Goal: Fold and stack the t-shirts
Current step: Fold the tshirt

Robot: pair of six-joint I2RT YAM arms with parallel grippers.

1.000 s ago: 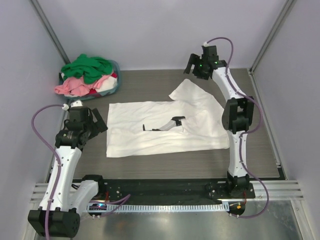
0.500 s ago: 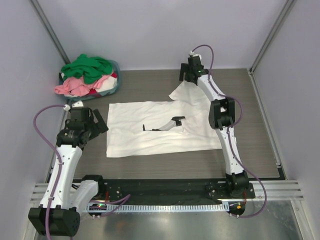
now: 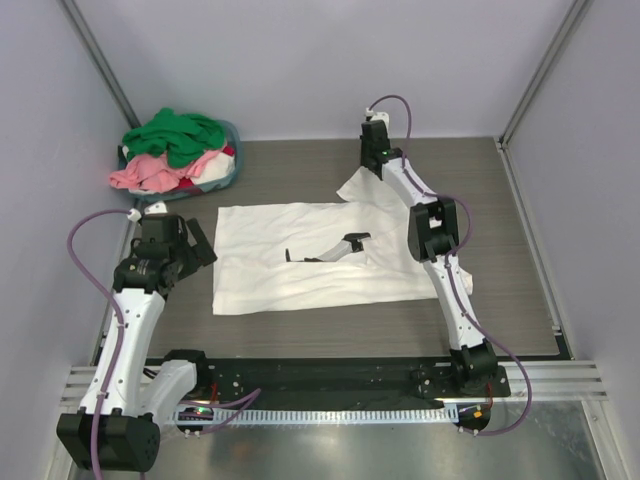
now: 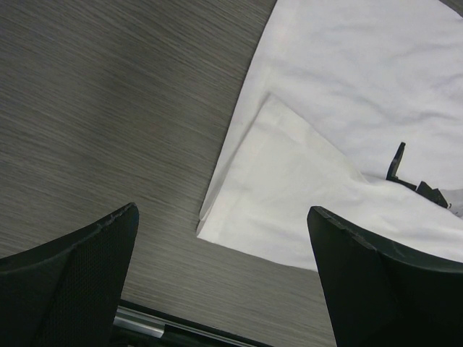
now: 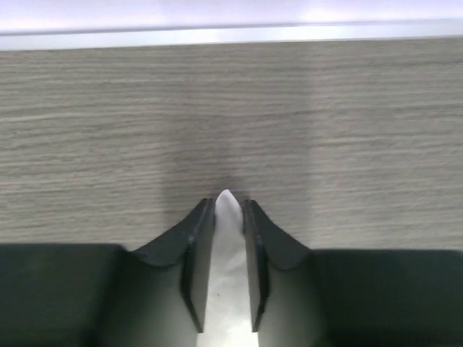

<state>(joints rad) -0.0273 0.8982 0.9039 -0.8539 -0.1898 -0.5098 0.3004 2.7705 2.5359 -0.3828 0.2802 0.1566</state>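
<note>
Right wrist view: the right gripper [image 5: 228,207] is closed on only the sleeve tip of the white t-shirt [image 3: 320,270], upper centre of the top view. With so little cloth caught, it could slip free on lifting. The left gripper [image 4: 223,213] hangs wide open over the shirt's corner. Bare counter [image 3: 300,165] surrounds the spread shirt, and the other t-shirts [image 3: 175,150] are heaped upper left, well apart.

No legible text; white t-shirt [image 3: 260,270] mark unreadable.
</note>
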